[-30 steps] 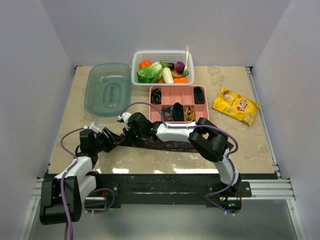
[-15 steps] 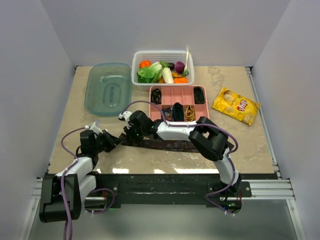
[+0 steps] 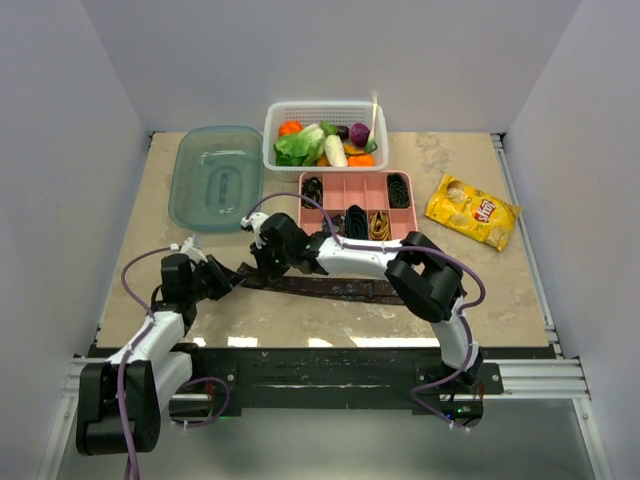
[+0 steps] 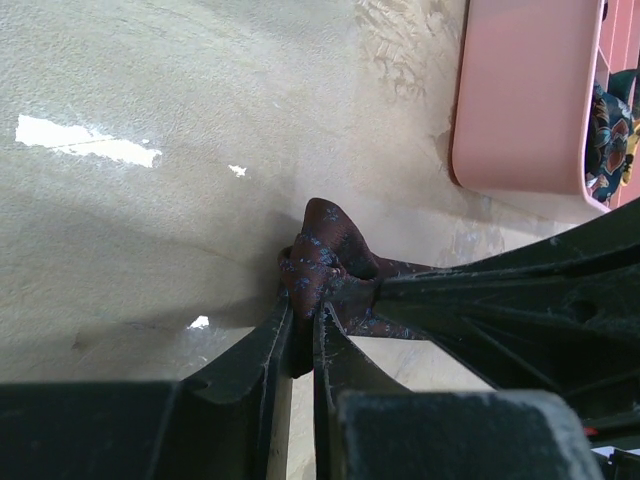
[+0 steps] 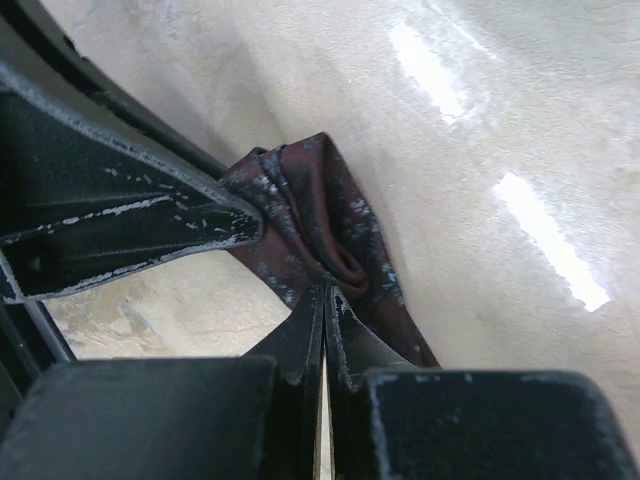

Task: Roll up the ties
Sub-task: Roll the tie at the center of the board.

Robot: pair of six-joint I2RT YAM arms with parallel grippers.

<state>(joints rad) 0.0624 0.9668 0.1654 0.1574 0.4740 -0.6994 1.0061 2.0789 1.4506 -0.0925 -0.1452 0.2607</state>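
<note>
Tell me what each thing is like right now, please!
maroon tie: laid out long, left end bunched, not rolled
left claw: shut on the maroon tie
right claw: shut on the maroon tie
pink tray: some pockets hold coiled ties, others bare
white basket: full of vegetables

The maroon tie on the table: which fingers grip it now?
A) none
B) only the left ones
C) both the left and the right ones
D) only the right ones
C: each wrist view shows the maroon tie pinched at its bunched end, by the left fingers and by the right fingers.
</note>
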